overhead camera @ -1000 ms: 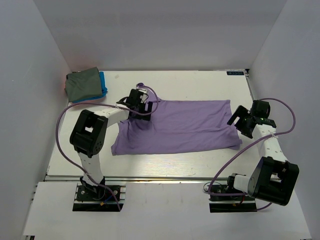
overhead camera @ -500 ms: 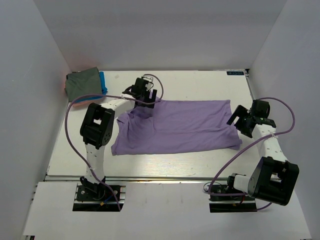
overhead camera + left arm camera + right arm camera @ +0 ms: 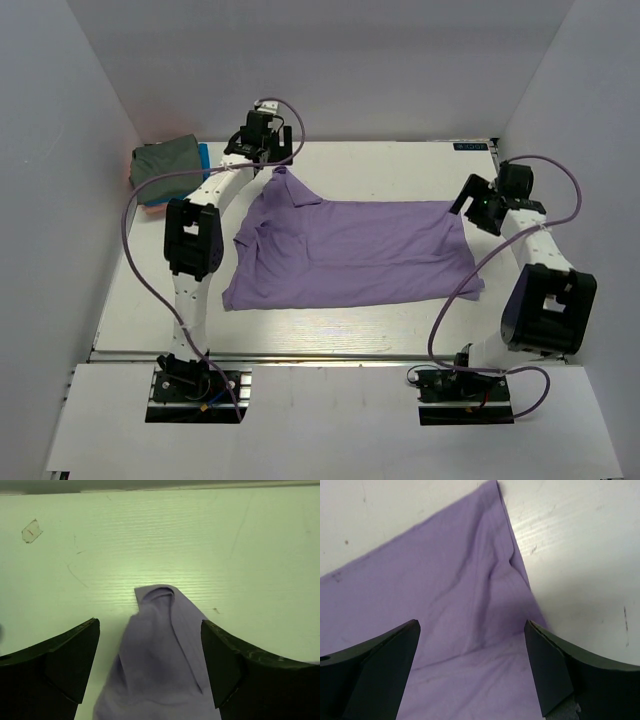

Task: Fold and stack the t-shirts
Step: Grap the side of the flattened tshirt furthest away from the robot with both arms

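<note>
The lavender shirt lies spread mid-frame (not yet folded). At its right corner hovers the right gripper, fingers apart. Higher up, the left gripper, also spread, straddles the sleeve tip. This looks like flattening; next, pinch an edge. The folded shirts wait upper left.

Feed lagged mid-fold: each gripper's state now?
Left gripper: open, empty, sleeve of the lavender shirt below.
Right gripper: open, empty, that shirt's corner below.

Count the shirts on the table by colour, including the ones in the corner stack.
lavender-purple shirt: 1, spread out mid-table
olive-grey shirt: 1, folded, top of the corner stack
bright blue shirt: 1, only an edge showing
salmon-pink shirt: 1, only an edge showing
Total: 4
</note>
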`<state>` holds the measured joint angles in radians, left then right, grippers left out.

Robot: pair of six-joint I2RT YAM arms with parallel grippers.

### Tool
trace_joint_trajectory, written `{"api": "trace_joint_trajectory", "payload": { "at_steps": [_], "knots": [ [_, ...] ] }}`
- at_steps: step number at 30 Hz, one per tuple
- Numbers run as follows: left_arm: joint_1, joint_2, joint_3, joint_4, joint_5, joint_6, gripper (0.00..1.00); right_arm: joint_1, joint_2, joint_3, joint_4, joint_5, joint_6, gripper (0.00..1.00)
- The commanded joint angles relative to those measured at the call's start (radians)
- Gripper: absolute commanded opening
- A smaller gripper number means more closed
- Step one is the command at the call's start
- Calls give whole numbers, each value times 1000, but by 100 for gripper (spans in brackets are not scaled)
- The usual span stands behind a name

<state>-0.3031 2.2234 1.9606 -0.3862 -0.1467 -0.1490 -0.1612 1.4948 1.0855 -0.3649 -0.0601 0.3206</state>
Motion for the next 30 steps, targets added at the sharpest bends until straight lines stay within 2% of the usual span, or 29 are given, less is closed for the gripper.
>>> {"api": "trace_joint_trajectory", "payload": {
  "at_steps": [1, 5, 7, 10, 16, 20, 21, 23, 24, 27, 28, 30],
  "knots": [
    [21, 90, 92, -30, 77, -12, 90, 3, 53, 86, 50, 8, -25, 90],
    [41, 166, 127, 51, 142, 8, 84, 3, 128, 165, 46, 17, -40, 90],
    [41, 206, 136, 75, 131, 8, 83, 5, 157, 182, 43, 31, -46, 90],
    [59, 252, 168, 139, 131, -10, 75, 3, 179, 188, 40, 49, -54, 90],
    [59, 314, 190, 182, 111, -20, 73, 3, 232, 211, 35, 39, -58, 90],
    [68, 337, 201, 204, 111, -20, 66, 3, 258, 231, 35, 37, -58, 90],
    [68, 337, 201, 204, 128, -20, 55, 6, 262, 235, 32, 39, -60, 90],
    [68, 346, 187, 213, 148, -9, 44, 5, 278, 247, 32, 40, -58, 90],
    [68, 346, 176, 213, 160, -9, 32, 3, 283, 252, 30, 39, -52, 90],
    [68, 312, 101, 270, 180, -9, 13, 8, 311, 275, 32, 33, -55, 90],
    [68, 312, 87, 280, 180, -9, 0, 11, 324, 287, 37, 31, -58, 90],
    [68, 303, 77, 290, 190, -9, 0, 17, 350, 303, 52, 32, -58, 90]
  ]
}}
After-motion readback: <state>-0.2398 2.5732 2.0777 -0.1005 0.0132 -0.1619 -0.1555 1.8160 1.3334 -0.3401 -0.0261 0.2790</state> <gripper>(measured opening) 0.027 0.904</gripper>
